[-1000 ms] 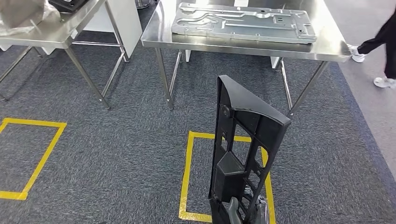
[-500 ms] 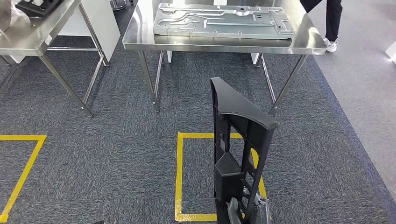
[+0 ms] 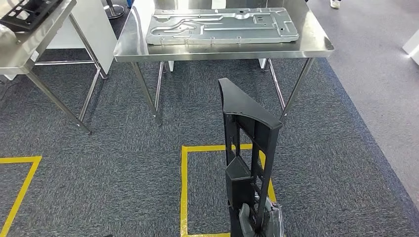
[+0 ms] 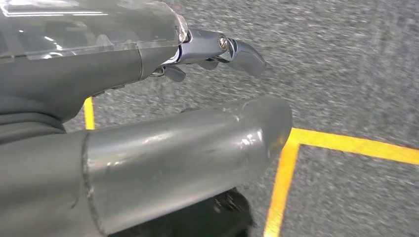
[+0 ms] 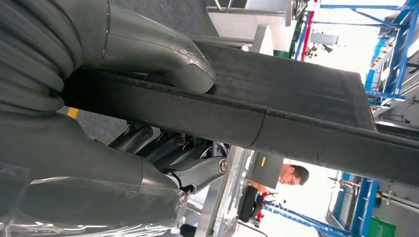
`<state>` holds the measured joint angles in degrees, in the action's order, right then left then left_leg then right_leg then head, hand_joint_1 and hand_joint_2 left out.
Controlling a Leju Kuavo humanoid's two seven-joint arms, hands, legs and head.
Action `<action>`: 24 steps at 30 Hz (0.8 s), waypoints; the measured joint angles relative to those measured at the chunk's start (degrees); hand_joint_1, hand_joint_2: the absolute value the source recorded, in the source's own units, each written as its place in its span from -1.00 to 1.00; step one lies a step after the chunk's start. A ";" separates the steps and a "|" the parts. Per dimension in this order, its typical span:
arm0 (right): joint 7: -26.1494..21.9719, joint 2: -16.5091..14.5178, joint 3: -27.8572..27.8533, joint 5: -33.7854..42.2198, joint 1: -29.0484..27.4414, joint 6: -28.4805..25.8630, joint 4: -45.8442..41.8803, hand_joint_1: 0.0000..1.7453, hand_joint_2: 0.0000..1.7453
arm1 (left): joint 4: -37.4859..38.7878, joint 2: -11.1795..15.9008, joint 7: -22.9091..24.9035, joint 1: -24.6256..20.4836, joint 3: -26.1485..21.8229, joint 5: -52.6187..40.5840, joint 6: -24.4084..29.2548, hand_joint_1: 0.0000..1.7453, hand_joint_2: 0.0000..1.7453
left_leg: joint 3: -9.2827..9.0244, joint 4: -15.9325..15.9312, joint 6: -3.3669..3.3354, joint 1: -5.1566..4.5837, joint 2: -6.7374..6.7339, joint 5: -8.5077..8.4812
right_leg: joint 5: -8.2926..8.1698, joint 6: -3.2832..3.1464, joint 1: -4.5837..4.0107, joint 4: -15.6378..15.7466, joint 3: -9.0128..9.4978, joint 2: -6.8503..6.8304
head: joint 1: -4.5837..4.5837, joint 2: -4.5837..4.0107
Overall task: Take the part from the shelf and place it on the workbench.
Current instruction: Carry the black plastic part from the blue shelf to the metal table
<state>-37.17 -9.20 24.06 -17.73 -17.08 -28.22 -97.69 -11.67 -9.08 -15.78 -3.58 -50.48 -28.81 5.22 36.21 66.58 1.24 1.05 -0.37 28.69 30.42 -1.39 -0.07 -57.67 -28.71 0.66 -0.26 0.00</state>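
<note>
1. While the right hand [image 5: 113,98] grips the black plastic frame part [image 3: 249,148], thumb on one face and dark fingers [image 5: 168,153] wrapped under the other, hold is at the part's low end; the rest stands upright above the hand, well short of the workbench [image 3: 316,47].
2. Left hand [image 4: 163,98] hangs over the carpet, holds nothing, fingers apart and loosely bent.
3. Judgement: carry phase. Keep the grip firm low down; the tall part likely sways with each step, so walk evenly.
4. Stop square on the yellow floor marking [image 3: 184,187], facing the bench.
5. Metal stamped panel [image 3: 222,25] covers most of the top; bare steel runs along the near edge and right end. Lay the part there, clear of the panel.
6. Hard to make out: right hand cut off at the head view's lower edge; contact on the part's far face hidden; the bench's far side is out of frame.
</note>
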 joint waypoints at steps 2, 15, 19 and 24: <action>0.51 0.01 0.07 -0.01 0.15 -0.34 0.11 1.00 1.00 | 0.00 0.16 0.09 0.03 -0.03 -0.37 -0.05 -1.00 -1.00 | -2.28 -5.68 -0.55 -0.31 0.07 -2.27 | 0.89 0.57 -0.12 -0.04 0.84 0.14 | -0.03 0.00; 10.37 -4.05 -4.60 -8.54 7.01 -11.19 5.47 1.00 1.00 | 0.00 1.43 0.97 0.26 0.08 -4.65 -2.15 -1.00 -1.00 | -7.43 -8.86 -1.66 0.33 0.23 0.78 | -0.90 3.79 1.55 -10.08 -9.46 -0.52 | -0.50 -0.01; 7.97 -6.67 -9.70 -11.58 12.96 -11.51 7.04 1.00 1.00 | 0.00 1.88 1.28 -0.21 0.54 -6.69 -2.81 -1.00 -1.00 | -8.59 -8.91 -0.04 0.34 0.03 1.95 | -4.74 2.72 0.96 -2.22 -7.97 -0.85 | -0.72 -0.01; 8.48 -8.22 -12.73 -17.62 21.77 -11.70 10.59 1.00 1.00 | 0.00 2.34 1.63 -0.75 1.14 -8.52 -3.60 -1.00 -1.00 | -5.44 -1.55 1.11 0.60 -0.03 3.62 | -4.23 0.35 0.93 -1.56 -6.36 -0.42 | -0.17 -0.01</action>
<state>-28.70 -17.42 11.33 -35.35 4.69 -39.92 -87.10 -11.67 -6.74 -14.14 -4.32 -49.34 -37.33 1.62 30.77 65.03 2.35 1.65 -0.40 32.31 26.19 -1.05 0.85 -59.23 -35.07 0.24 -0.43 -0.01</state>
